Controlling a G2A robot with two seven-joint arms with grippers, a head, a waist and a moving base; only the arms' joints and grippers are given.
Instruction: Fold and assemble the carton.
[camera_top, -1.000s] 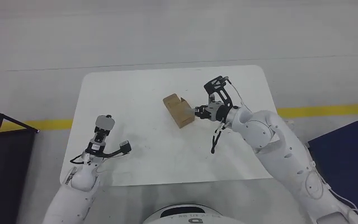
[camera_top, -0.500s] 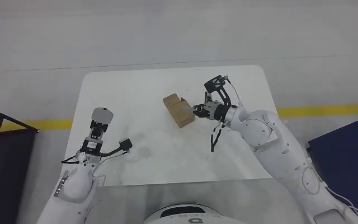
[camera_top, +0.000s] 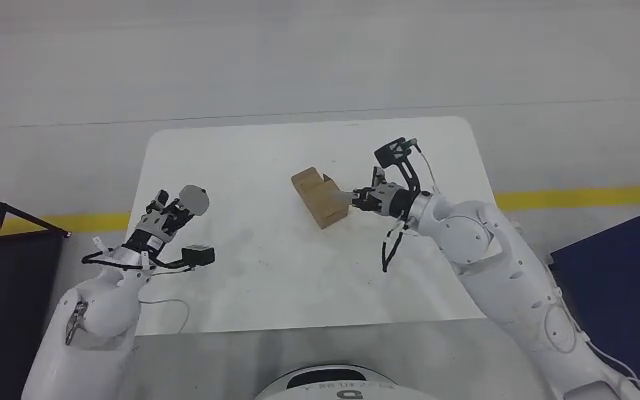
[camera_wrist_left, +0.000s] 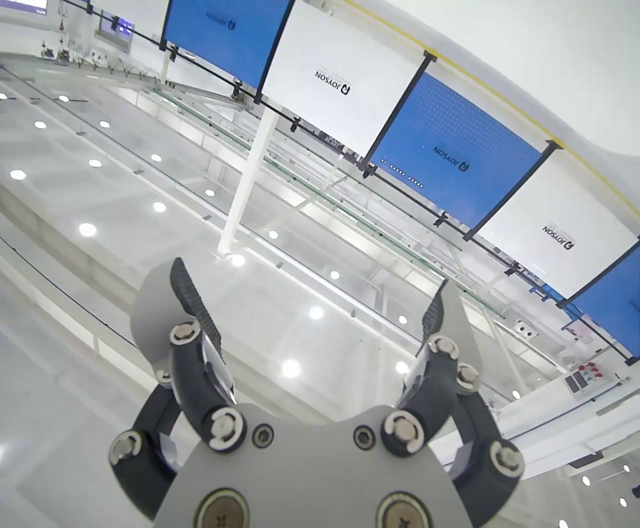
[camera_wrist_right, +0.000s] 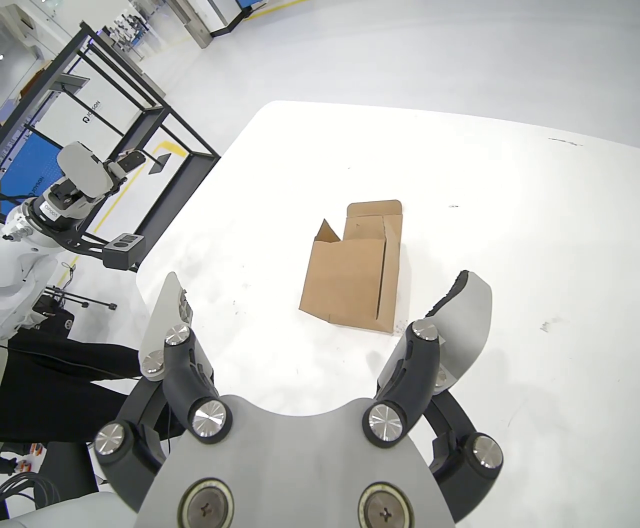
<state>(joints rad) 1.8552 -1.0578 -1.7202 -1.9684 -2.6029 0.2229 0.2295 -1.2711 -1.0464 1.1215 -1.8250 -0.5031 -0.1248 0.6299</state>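
Note:
A brown carton (camera_top: 320, 197) lies on the white table (camera_top: 250, 160), a little right of its middle. It is partly opened out, with loose flaps at its far end (camera_wrist_right: 372, 210). My right gripper (camera_top: 357, 199) hovers well above the table beside the carton's right end, open, and nothing is between its fingers. In the right wrist view the carton (camera_wrist_right: 350, 280) lies just beyond my right gripper (camera_wrist_right: 319, 282). My left gripper (camera_top: 178, 206) sits over the table's left edge, far from the carton. In the left wrist view it (camera_wrist_left: 312, 290) is open, empty and pointed about level.
A black metal frame (camera_wrist_right: 125, 100) stands on the floor beyond the table's left side. A black cable (camera_top: 385, 250) hangs from the right arm over the table. A yellow floor line (camera_top: 570, 197) runs past the right edge. Bare tabletop lies between the arms.
The left arm has swung outward to the table's left edge and turned its gripper. The right gripper has barely shifted beside the carton, which has not moved.

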